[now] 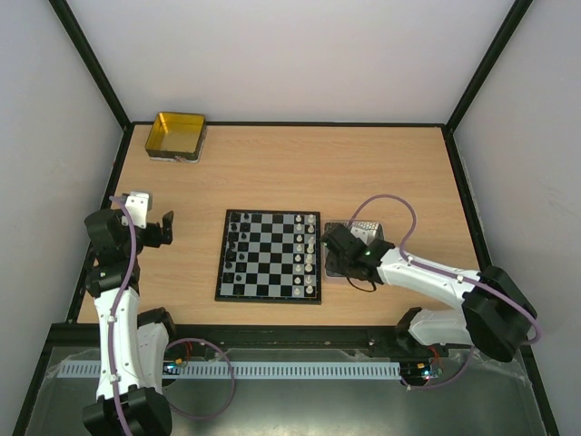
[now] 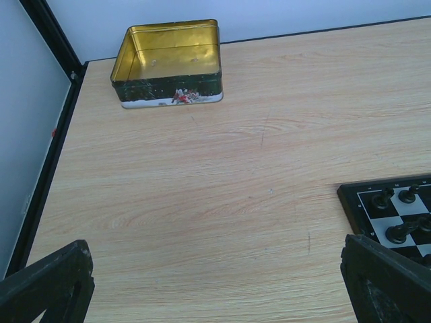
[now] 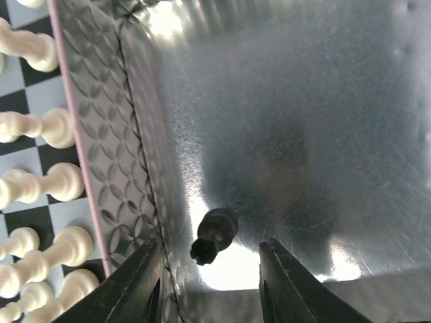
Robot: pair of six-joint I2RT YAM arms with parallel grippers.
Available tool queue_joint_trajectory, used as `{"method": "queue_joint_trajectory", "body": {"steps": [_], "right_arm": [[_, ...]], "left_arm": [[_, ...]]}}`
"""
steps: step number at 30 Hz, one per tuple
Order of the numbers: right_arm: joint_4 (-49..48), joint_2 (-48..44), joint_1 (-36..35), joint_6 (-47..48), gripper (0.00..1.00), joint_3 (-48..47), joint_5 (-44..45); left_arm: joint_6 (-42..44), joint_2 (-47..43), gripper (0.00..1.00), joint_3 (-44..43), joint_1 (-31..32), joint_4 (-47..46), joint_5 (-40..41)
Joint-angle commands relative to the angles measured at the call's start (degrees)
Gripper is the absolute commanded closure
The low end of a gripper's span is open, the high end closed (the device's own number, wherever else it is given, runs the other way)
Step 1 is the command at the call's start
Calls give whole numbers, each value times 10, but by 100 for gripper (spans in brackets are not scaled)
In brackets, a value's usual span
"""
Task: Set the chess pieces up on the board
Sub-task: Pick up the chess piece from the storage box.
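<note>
Black rook (image 3: 214,235) in embossed metal tray (image 3: 101,134), right end effector (image 3: 210,272) half-open astride it, left end effector (image 2: 212,269) wide

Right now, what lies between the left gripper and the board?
Nothing: bare tabletop separates the left gripper from the board, clearest in the top external view.

Shiny metal tray (image 3: 303,101), glossy white pieces (image 3: 34,185)

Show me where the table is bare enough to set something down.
Bare wood: the wide stretch between the gold tin and the chessboard, running to the far right corner; also the strip between the left gripper and the chessboard. Cramped: the chessboard's right edge, where the grey tray and right gripper crowd in.
</note>
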State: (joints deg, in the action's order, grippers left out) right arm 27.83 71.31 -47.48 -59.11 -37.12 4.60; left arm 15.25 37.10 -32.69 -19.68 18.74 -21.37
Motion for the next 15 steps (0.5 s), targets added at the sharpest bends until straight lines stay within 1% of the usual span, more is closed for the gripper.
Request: {"method": "queue_joint_trajectory", "body": {"steps": [1,12,14,15], "right_arm": [[-26,8,3,3,63,25,-10],[-47,34,3,12,71,25,-13],[-48,40,3,12,75,23,-10],[-47,43,3,13,79,21,-9]], "left_arm": [[5,-4,1,6,-3,1,-9],[7,-5,1,6,-3,2,-12],[7,-5,1,7,-3,2,-12],[7,-5,1,6,-3,2,-12]]}}
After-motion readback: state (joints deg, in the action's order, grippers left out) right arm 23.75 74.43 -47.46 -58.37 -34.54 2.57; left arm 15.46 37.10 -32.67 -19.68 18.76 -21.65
